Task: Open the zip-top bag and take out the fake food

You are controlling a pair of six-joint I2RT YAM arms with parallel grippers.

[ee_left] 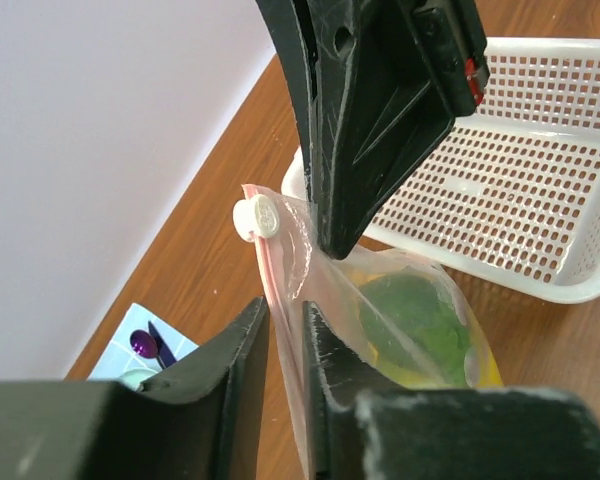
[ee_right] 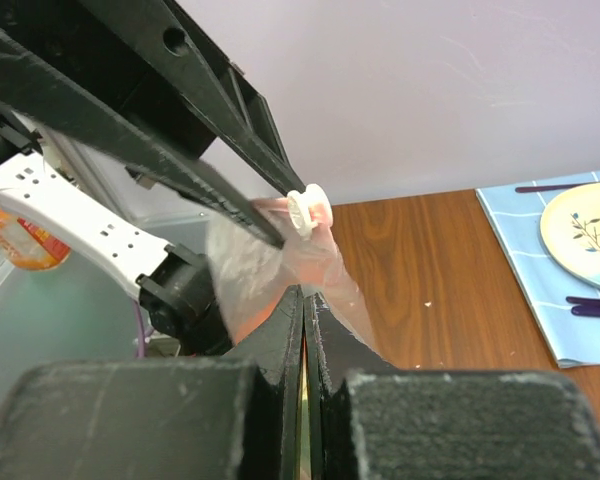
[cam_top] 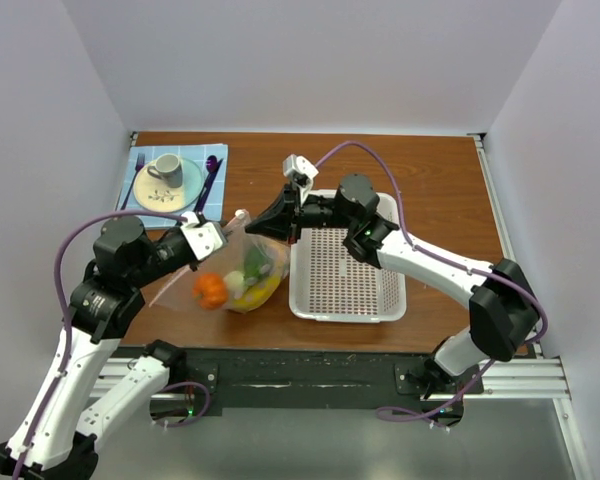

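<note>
The zip-top bag [cam_top: 235,268] hangs lifted over the table's left middle, its pink strip [ee_left: 270,270] and white slider [ee_left: 257,217] uppermost. The fake food sags inside it: an orange [cam_top: 209,290], a banana [cam_top: 265,291], a white piece [cam_top: 236,282] and a green piece [ee_left: 415,310]. My right gripper [ee_right: 303,290] is shut on the bag's top edge just beside the slider [ee_right: 308,210]. My left gripper [ee_left: 284,305] straddles the strip lower down. Its jaws stand narrowly apart, with a sliver of table showing between one finger and the film.
A white perforated basket [cam_top: 345,265] lies directly right of the bag, under the right arm. At the back left, a blue placemat [cam_top: 140,160] carries a plate, a cup [cam_top: 165,170] and purple cutlery [cam_top: 212,165]. White walls enclose three sides.
</note>
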